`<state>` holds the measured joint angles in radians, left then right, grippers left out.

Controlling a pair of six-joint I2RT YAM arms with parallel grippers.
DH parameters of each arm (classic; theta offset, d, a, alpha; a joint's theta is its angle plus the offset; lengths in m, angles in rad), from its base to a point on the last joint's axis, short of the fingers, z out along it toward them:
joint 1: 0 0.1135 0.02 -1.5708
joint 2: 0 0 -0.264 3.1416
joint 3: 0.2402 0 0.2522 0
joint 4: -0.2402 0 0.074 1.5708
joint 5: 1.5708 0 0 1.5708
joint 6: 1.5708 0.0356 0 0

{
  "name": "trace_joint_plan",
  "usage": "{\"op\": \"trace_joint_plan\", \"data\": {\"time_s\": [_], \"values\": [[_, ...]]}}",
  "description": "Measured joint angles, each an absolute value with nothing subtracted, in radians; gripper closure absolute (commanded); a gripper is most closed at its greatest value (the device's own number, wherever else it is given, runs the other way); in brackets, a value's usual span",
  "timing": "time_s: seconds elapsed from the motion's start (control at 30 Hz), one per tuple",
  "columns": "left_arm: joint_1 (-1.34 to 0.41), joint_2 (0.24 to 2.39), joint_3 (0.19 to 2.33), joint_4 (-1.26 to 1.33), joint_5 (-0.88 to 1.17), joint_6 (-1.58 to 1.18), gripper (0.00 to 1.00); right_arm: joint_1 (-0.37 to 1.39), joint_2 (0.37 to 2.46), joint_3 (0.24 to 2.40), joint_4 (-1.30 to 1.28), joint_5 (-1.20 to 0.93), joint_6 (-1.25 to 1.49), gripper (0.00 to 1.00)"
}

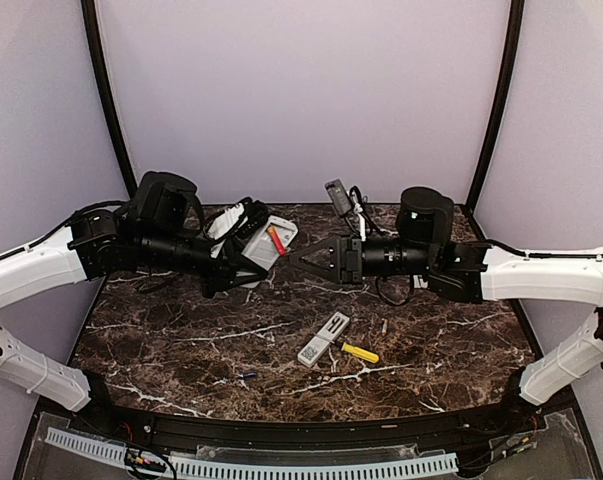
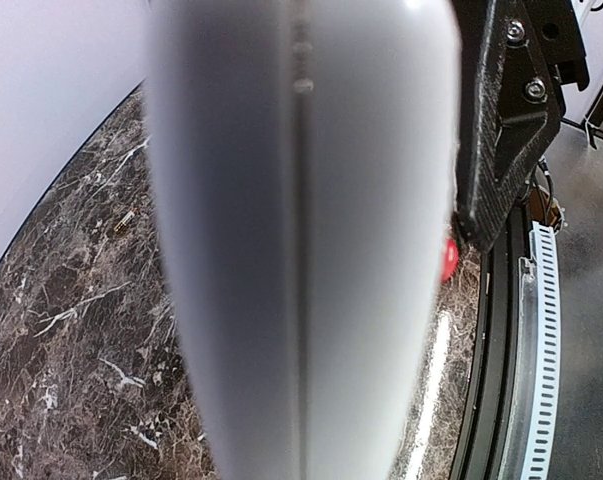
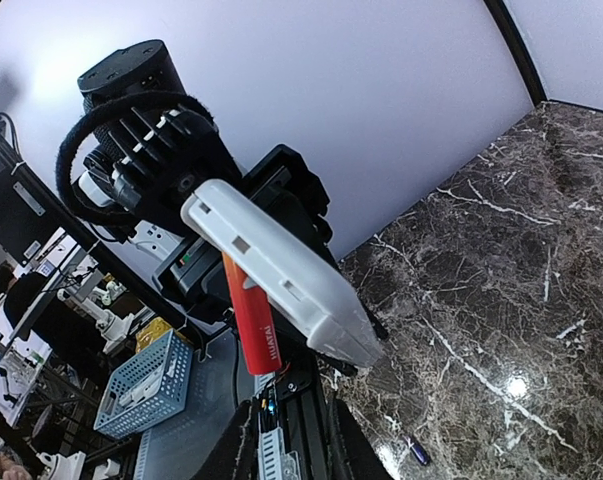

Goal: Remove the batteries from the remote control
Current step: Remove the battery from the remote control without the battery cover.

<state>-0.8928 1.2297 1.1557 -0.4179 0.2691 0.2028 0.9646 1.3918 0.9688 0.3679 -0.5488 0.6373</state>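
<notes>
Top external: left tool (image 1: 243,263) is clenching remote control (image 1: 286,232); its probably light, slick red battery (image 1: 275,241) is jutting out, best pinched mid-wrap; right tool (image 1: 293,258) partly open, empty.

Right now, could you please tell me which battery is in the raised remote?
The red battery, poking out of the white remote held up by the left gripper; the small dark battery lies loose on the marble table.
</notes>
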Motion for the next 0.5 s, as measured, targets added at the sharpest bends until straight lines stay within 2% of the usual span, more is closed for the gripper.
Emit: {"op": "trace_joint_plan", "data": {"time_s": [0.5], "values": [[-0.893, 1.23, 1.155, -0.417, 0.282, 0.19, 1.0, 0.968, 1.415, 1.008, 0.426, -0.561, 0.637, 0.76]]}}
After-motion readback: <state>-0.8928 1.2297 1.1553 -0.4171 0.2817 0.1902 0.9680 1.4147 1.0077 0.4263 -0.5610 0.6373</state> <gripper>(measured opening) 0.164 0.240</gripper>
